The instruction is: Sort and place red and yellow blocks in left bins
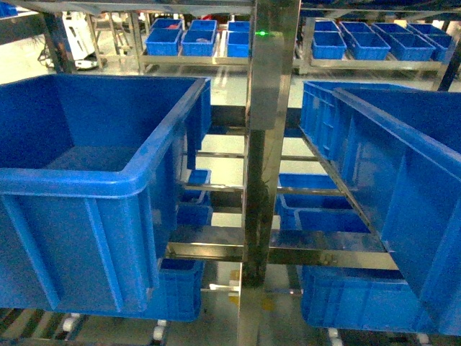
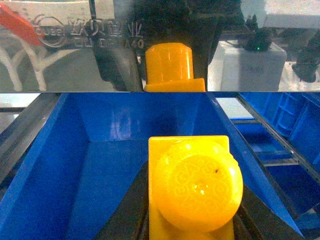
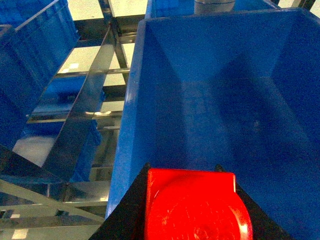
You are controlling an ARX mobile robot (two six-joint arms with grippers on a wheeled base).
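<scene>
- The left gripper (image 2: 192,227) is clamped on the yellow brick (image 2: 192,192), stud toward the camera, poised above the open left bin (image 2: 75,165) so a release should drop it inside (a mirrored copy shows in the shiny rail beyond).
- The right gripper (image 3: 192,225) grips the red cube (image 3: 195,207) over another blue crate (image 3: 225,100), whose floor looks bare.
- In the head view neither arm appears; the steel rack post (image 1: 263,144) separates the crates.

A steel rack post (image 1: 263,144) stands mid-frame; far shelving (image 1: 216,61) along the top holds small blue trays (image 1: 180,40) over a pale glossy floor (image 1: 21,61).
</scene>
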